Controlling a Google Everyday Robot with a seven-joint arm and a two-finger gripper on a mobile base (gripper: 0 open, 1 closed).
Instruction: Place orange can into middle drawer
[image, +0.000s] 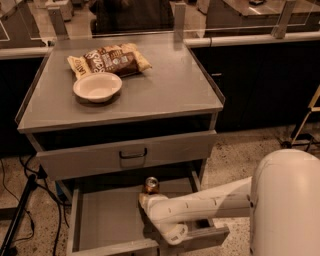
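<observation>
The orange can (150, 184) is held upright by my gripper in the open middle drawer (107, 220), near its back wall and right of centre. My gripper (145, 198) is down inside the drawer, directly in front of the can and closed on its lower part. The white arm (200, 205) reaches in from the right over the drawer's right wall and hides the gripper's tip.
Above the open drawer is a grey drawer front with a dark loop handle (132, 153). On the cabinet top (170, 90) lie a white bowl (97, 86) and a brown-and-cream snack bag (107, 59). A black cable and stand (20, 210) are at the left. My white base (287, 205) fills the lower right.
</observation>
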